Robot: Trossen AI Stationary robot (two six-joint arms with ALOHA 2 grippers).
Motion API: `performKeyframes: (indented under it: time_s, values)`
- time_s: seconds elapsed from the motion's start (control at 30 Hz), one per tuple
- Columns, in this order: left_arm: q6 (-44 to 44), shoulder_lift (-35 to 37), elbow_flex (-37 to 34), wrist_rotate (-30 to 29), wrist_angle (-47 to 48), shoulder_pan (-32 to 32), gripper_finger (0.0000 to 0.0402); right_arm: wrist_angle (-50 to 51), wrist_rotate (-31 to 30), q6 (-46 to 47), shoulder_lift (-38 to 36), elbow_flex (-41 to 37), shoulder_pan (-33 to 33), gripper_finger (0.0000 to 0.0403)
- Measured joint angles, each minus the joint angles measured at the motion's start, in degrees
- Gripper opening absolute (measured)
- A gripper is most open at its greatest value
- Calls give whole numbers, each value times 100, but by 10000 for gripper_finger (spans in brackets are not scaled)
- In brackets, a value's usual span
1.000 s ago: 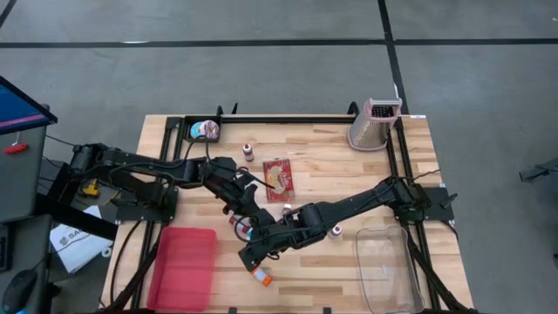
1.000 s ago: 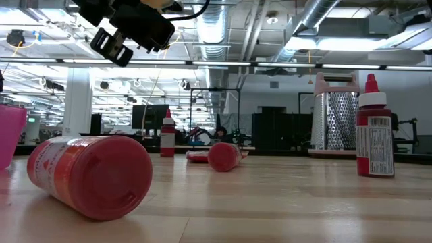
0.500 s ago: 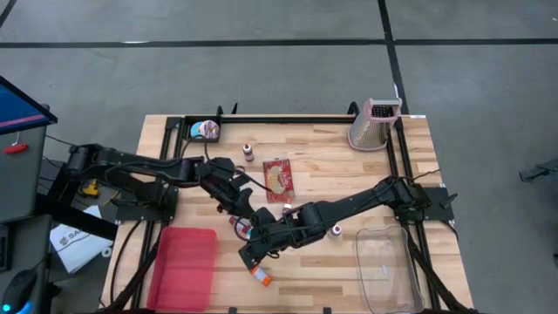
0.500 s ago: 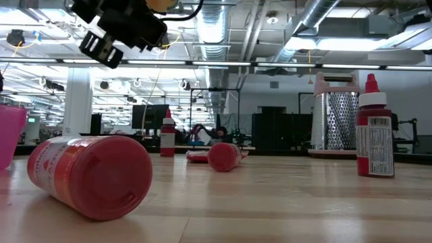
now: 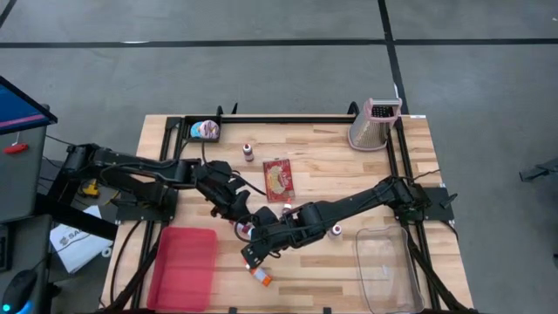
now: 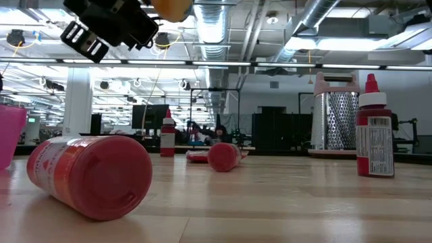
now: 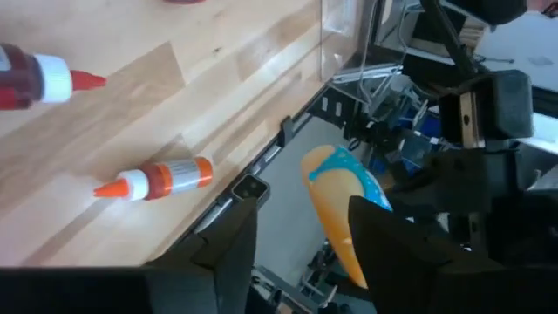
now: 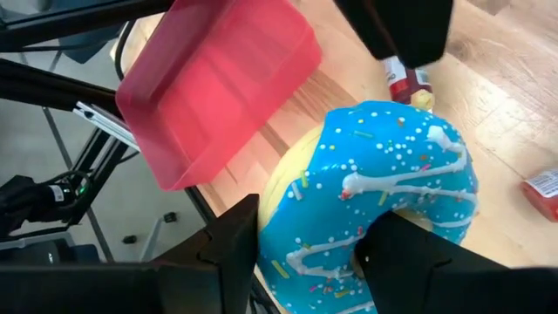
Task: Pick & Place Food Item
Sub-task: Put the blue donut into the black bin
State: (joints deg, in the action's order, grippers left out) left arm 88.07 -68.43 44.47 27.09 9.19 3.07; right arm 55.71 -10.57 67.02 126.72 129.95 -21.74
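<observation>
The food item is a doughnut (image 8: 375, 174) with blue icing and white sprinkles, held high above the table's near middle. My right gripper (image 8: 309, 253) is shut on it, reaching in from the right (image 5: 251, 253). My left gripper (image 7: 301, 253) stands open just to the doughnut's left (image 5: 240, 214). The left wrist view shows the doughnut (image 7: 340, 201) edge-on past that gripper's fingertips. In the low view only the doughnut's yellow underside (image 6: 172, 7) shows at the top, beside the left gripper (image 6: 108, 23). My right gripper holds one side of the doughnut's ring (image 8: 305, 218) between its two fingers. One finger lies outside the rim; the other (image 8: 410, 253) comes up at the ring's middle. The doughnut is lifted clear, its iced face toward the wrist camera. My left gripper: whether a finger still touches the doughnut's rim, I cannot tell.
A pink bin (image 5: 183, 266) lies at the near left, up and left of the doughnut in the right wrist view (image 8: 218, 78). A clear container (image 5: 384, 266) sits near right, a grater (image 5: 375, 126) far right. Sauce bottles (image 5: 261, 276) and a snack packet (image 5: 279, 179) lie mid-table.
My left gripper has drawn back toward the table's left edge and come away from the doughnut, uncovering more of it in the low view. The doughnut has stayed high in my right gripper, which has kept still.
</observation>
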Motion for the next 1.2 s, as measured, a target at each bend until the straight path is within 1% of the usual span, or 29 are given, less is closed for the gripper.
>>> performKeyframes:
  time_s: [0.17, 0.3, 0.67, 0.9, 1.2]
  values:
    - [373, -35, 0, -27, -707, 39, 206, 45, -2, -13, 0, 0, 0, 172]
    - [391, -35, 0, -82, -761, 52, 215, 87, -31, -15, 0, 0, 0, 172]
    - [536, -100, 0, -380, -822, 330, 210, 84, -44, -117, 0, 0, 56, 172]
    - [586, -262, 0, -400, -1130, 336, 209, 41, -44, -120, 0, 0, 85, 172]
    - [586, -262, 0, -398, -1152, 415, 209, -7, -46, -118, 0, 0, 87, 172]
